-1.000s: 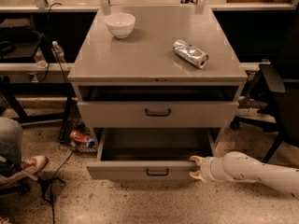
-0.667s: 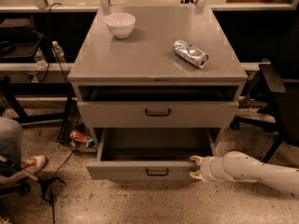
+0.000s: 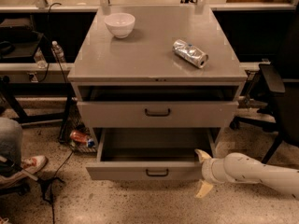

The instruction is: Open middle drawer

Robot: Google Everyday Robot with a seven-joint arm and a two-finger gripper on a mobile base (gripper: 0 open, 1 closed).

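Observation:
The middle drawer [image 3: 121, 171] is a grey metal drawer with a small dark handle [image 3: 157, 172]. It stands pulled well out at the bottom of the grey cabinet [image 3: 154, 59], and its inside looks empty. My gripper [image 3: 203, 172], on a white arm coming in from the right, is at the right end of the drawer's front panel. One cream finger [image 3: 202, 155] is just inside the drawer's corner, and the other is in front of the panel. The fingers are spread apart. Another grey drawer [image 3: 117, 114] above is slightly out.
A white bowl [image 3: 120, 24] and a crushed silver can [image 3: 190, 53] lie on the cabinet top. A person's shoe [image 3: 32, 164] and cables lie on the floor at left. A can [image 3: 79, 136] lies beside the cabinet. A dark chair [image 3: 280, 101] stands at right.

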